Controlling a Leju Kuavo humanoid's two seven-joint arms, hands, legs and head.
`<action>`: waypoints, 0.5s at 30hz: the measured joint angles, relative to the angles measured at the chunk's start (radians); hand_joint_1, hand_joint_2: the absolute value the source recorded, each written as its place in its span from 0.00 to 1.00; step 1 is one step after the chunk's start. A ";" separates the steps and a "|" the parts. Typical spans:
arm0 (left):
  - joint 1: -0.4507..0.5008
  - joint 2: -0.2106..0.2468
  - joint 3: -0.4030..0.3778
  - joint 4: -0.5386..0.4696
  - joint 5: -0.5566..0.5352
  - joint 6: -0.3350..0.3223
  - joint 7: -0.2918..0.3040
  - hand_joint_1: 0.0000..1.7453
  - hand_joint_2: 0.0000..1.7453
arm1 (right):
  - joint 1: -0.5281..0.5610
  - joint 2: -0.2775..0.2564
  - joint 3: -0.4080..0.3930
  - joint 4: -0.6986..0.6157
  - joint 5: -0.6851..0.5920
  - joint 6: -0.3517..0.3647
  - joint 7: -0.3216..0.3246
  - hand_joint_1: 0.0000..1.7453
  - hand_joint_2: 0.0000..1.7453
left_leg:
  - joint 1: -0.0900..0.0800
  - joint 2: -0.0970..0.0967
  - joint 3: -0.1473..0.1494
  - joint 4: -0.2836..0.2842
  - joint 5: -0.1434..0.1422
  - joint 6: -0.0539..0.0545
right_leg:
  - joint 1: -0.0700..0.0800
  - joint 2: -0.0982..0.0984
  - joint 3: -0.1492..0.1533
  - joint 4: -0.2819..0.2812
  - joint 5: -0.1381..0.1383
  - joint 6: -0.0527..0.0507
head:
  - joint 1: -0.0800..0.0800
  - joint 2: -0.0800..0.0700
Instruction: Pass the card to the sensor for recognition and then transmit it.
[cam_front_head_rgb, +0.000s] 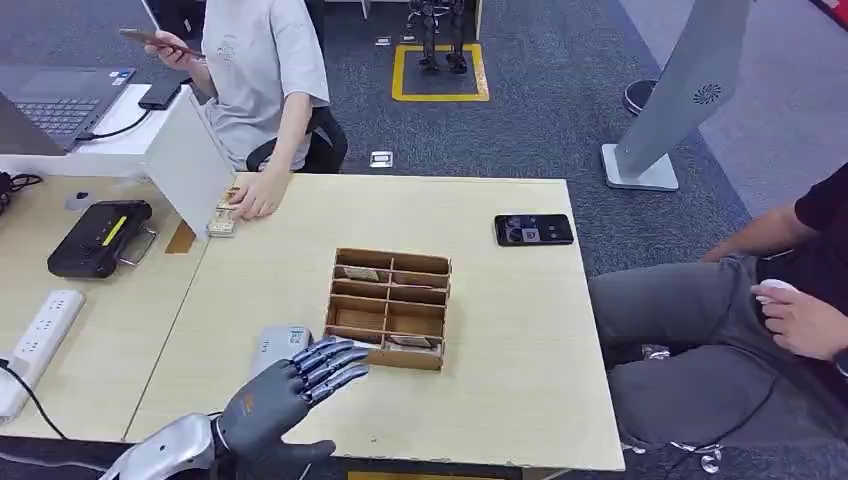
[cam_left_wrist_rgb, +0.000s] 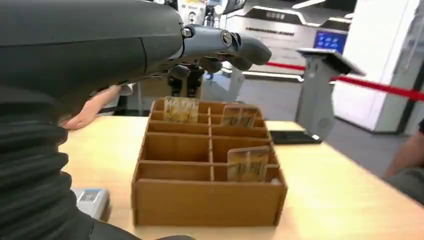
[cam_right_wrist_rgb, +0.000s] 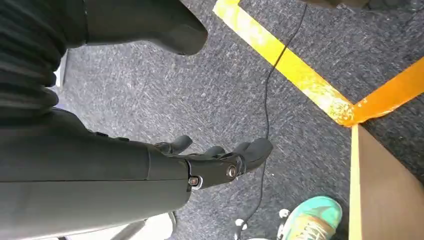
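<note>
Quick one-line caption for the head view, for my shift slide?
Left hand hovers open beside the wooden card box on the table, holding nothing.

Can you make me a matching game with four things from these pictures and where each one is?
Things:
1. black phone
2. wooden box
3. power strip
4. left hand

Places:
A. middle of the table, cards inside
B. far right part of the table
C. just left of the box, holding nothing
D. on the left table, near its edge

Pairs: 1-B, 2-A, 3-D, 4-C
</note>
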 joint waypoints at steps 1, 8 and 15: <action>0.003 -0.004 -0.005 0.007 -0.022 0.005 0.013 0.00 1.00 | 0.000 0.000 0.000 0.000 0.000 0.000 0.002 0.00 1.00 | 0.000 0.000 0.000 0.000 0.000 0.000 | 0.000 0.000 0.000 0.000 0.000 0.000 | 0.000 0.000; -0.006 -0.103 -0.040 0.081 -0.188 0.046 0.165 0.00 1.00 | -0.002 0.010 0.000 -0.015 -0.010 0.018 0.016 0.00 1.00 | 0.000 0.000 0.000 0.000 0.000 0.000 | 0.000 -0.001 0.000 0.000 0.000 0.000 | 0.000 0.000; -0.030 -0.193 -0.053 0.181 -0.265 0.063 0.260 0.00 1.00 | -0.001 0.034 0.000 -0.042 -0.010 0.045 0.031 0.00 1.00 | 0.000 0.000 0.000 0.000 0.000 0.000 | -0.001 -0.001 0.000 0.000 0.001 0.001 | 0.000 0.000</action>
